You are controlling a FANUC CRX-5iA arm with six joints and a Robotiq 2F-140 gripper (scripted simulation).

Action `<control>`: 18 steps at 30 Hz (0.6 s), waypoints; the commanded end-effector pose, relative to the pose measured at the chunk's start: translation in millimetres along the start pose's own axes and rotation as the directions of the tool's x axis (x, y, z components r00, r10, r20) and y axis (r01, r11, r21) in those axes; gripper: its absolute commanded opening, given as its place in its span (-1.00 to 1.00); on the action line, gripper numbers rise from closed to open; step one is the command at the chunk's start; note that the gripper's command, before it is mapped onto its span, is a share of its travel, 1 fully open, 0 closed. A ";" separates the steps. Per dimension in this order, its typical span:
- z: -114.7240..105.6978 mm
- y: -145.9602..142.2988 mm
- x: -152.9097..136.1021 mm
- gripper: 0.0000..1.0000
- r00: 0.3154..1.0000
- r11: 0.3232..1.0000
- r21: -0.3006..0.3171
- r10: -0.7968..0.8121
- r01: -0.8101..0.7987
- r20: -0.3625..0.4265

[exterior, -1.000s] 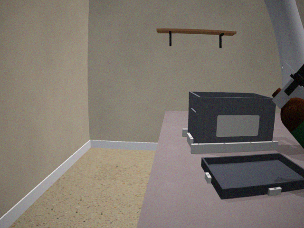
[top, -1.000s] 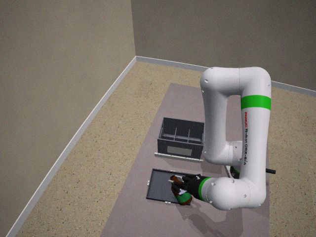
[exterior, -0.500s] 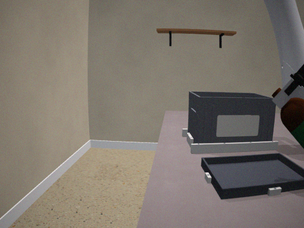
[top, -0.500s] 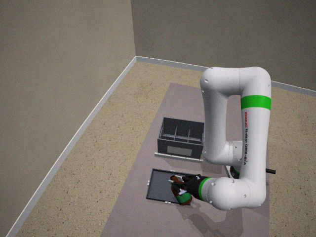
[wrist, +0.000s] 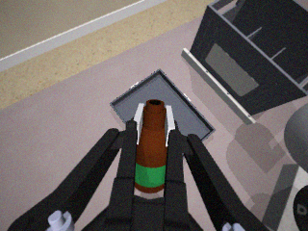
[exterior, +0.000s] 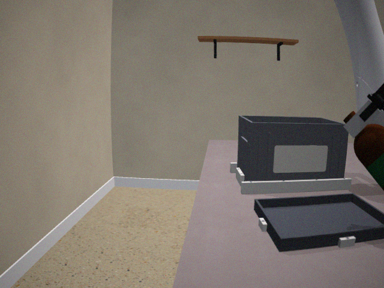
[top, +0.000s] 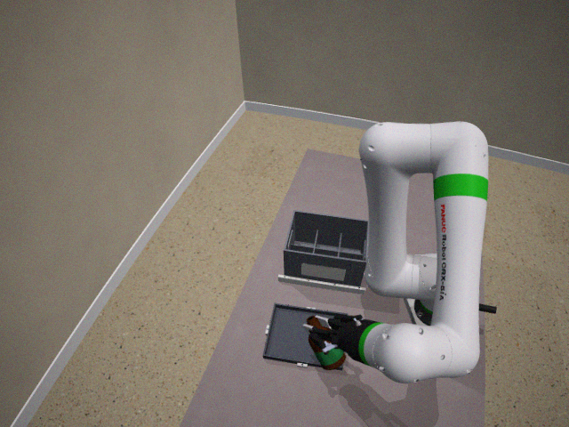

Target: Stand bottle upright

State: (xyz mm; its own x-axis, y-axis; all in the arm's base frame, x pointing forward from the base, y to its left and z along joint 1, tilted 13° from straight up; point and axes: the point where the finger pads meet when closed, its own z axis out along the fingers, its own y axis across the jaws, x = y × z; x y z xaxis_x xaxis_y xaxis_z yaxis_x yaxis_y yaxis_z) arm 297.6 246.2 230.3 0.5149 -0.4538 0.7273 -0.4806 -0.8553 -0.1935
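While one gripper [top: 316,334] [exterior: 356,123] [wrist: 154,112] grips, one bottle [top: 332,357] [exterior: 370,145] [wrist: 151,153] tilts.

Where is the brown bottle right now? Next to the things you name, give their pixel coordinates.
In the top view, the brown bottle with a green band [top: 330,357] [exterior: 370,145] [wrist: 152,149] hangs tilted in the gripper [top: 317,336] [exterior: 353,125] [wrist: 154,112], over the dark rectangular tray's [top: 268,337] [exterior: 309,243] [wrist: 137,87] right side.

So the gripper [wrist: 154,112] has the brown bottle [wrist: 151,149] pinched mid-frame, neck up top. Dark crate [wrist: 233,72] sits upper right.

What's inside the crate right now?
In the crate, thin upright dividers split the space; no loose item shows. The front wall hides the lower floor, and the arm may cover the right edge.
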 end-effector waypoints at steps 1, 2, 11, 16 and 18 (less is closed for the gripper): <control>0.1 0.0 -0.3 -1.00 1.000 1.000 -0.001 0.000 0.000 -0.017; 0.1 0.1 -0.4 -1.00 1.000 1.000 -0.001 0.000 0.000 -0.023; 0.0 0.2 -1.5 -1.00 0.996 1.000 -0.002 0.000 0.000 -0.087; -0.2 0.0 -1.9 -1.00 0.994 1.000 -0.001 0.000 -0.001 -0.106; -0.4 0.0 -2.0 -1.00 0.993 1.000 0.000 0.001 -0.001 -0.118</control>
State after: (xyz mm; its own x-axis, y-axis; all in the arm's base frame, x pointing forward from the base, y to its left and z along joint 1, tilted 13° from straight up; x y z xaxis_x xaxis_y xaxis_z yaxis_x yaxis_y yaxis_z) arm 296.6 246.9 229.0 0.4389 -0.4255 0.7914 -0.4813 -0.8551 -0.1928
